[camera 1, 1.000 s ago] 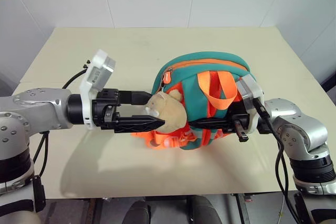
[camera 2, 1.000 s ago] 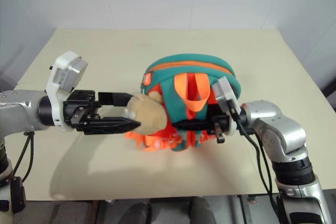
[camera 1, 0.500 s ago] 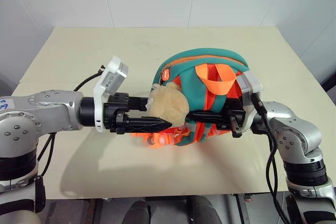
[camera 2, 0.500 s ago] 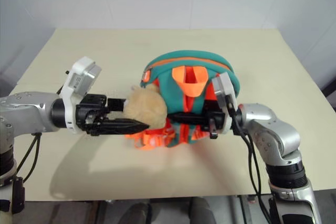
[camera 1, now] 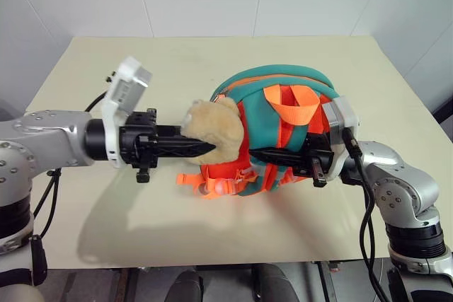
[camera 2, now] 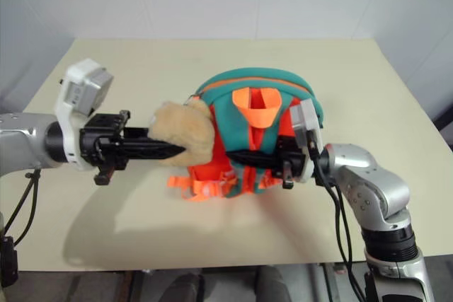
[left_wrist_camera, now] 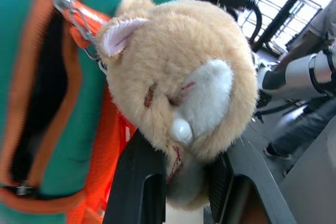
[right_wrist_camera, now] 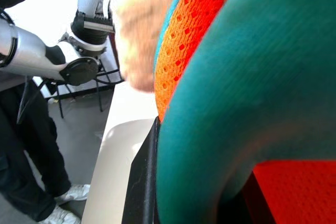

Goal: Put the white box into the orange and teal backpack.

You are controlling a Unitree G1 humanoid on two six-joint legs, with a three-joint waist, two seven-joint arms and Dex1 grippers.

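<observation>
The orange and teal backpack [camera 1: 279, 129] stood upright near the middle of the pale surface [camera 1: 177, 61], its teal body rounded at the top, an orange zip line running over the crown, an orange carry loop on top and orange straps and buckles bunched at its base. A beige plush charm [camera 1: 212, 126], shaped like an animal's head with a white muzzle and pink-lined ear, hung from a metal clip by the partly open zip on the bag's left side. The left gripper [camera 1: 205, 148] reached in level, its jaws pinching the plush charm. The right gripper [camera 1: 263, 153] came from the opposite side, its jaws pressed together on teal fabric of the bag. No lettering could be read on the bag.
</observation>
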